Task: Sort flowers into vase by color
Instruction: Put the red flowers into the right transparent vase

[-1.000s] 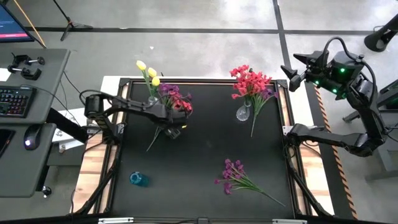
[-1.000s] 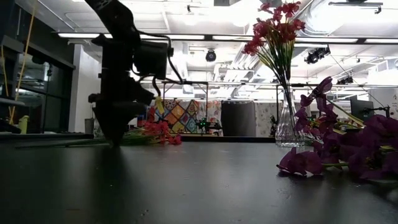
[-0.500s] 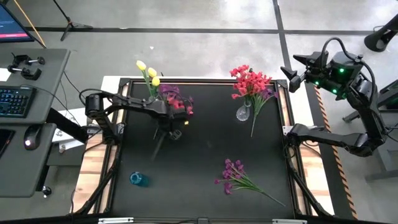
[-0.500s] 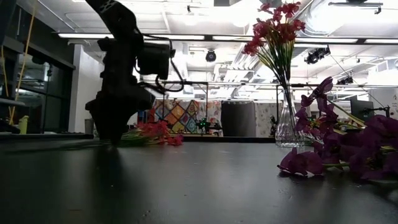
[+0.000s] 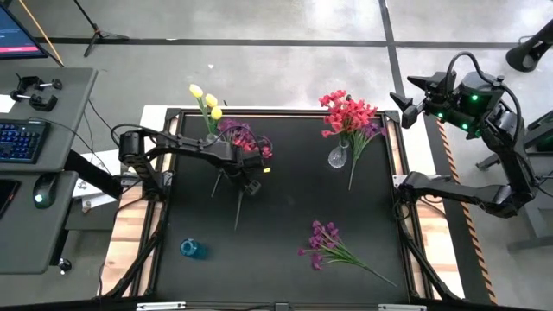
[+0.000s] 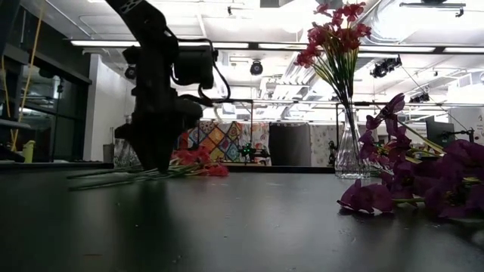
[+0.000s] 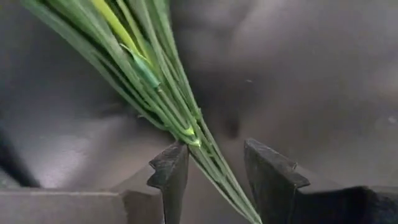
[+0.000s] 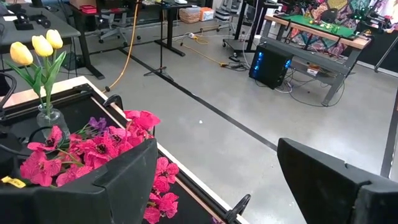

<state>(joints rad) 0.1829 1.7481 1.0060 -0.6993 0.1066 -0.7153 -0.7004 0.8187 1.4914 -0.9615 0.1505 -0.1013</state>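
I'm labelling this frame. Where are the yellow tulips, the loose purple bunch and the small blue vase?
yellow tulips (image 5: 206, 98): high view, on the yellow blooms.
loose purple bunch (image 5: 323, 238): high view, on its purple blooms.
small blue vase (image 5: 192, 249): high view, on its blue body.

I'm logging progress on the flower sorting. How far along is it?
Done: red flowers stand in a clear vase, yellow ones in another. In hand: the left gripper straddles a mixed bunch's stems. Left: purple flowers lie loose; the right gripper waits off-table.
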